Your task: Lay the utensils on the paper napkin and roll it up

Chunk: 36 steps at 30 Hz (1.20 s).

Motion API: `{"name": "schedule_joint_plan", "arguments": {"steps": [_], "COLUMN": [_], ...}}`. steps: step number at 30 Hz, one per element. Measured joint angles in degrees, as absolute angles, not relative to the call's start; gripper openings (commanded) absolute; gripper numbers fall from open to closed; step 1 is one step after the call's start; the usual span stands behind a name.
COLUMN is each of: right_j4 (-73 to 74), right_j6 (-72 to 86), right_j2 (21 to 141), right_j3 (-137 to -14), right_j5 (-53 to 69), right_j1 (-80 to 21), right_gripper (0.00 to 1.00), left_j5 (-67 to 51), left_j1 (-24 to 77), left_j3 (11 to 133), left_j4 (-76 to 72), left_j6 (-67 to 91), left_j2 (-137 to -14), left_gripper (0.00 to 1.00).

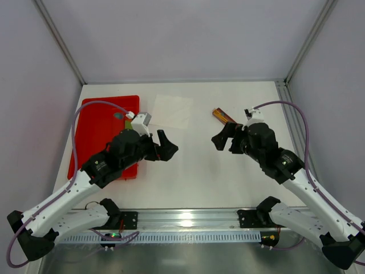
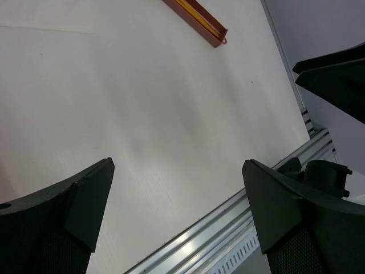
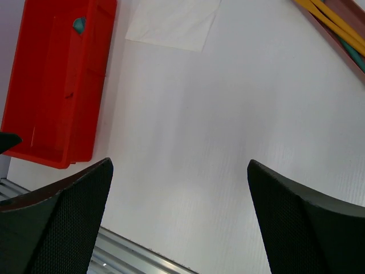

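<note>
From above, the left gripper (image 1: 167,144) and right gripper (image 1: 220,137) hover over the bench (image 1: 188,171) with jaws apart, holding nothing. The paper napkin (image 1: 173,110) lies flat between the red tray (image 1: 94,125) and the utensils (image 1: 222,116). The left wrist view shows the utensils (image 2: 194,12) lying in a brown holder (image 2: 214,35). In the right wrist view, the paper napkin (image 3: 174,23) lies unrolled near the red tray (image 3: 51,85), with the utensils (image 3: 331,20) well apart from it.
</note>
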<state>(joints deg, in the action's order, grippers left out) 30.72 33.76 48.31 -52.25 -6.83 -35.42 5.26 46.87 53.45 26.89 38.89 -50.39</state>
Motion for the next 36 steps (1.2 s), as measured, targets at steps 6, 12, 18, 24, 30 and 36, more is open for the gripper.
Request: {"name": "schedule_joint_plan", "arguments": {"steps": [6,12,18,24,30,36], "right_j4": [30.72,26.55,18.28,15.99,15.14,12.95], "right_j6": [33.08,27.99,23.11,21.58,20.71,21.32], "right_j2": [49.95,57.82,78.13,104.33,120.9,126.89], "right_j3": [-53.74,-58.33,-69.63,-88.16,-97.14,-98.91], "right_j5": [-6.94,-8.93,-9.34,-11.35,-10.98,-7.09], "right_j1": [-35.42,-35.16,-33.95,-33.56,-33.19,-32.36], "right_gripper": [1.0,0.94,0.33,0.04,0.04,0.04], "left_j5": [4.91,5.1,7.29,7.92,8.03,8.36], "left_j1": [46.87,46.85,45.89,43.48,43.46,43.46], "left_j3": [53.43,53.67,53.89,53.65,53.43,53.21], "left_j4": [26.83,27.53,28.8,31.2,31.59,32.58], "left_j6": [38.87,38.72,39.72,41.06,42.65,43.29], "left_j2": [-50.54,-53.52,-53.69,-47.92,-42.22,-42.15], "left_gripper": [0.99,0.95,0.91,0.93,0.96,0.96]}}
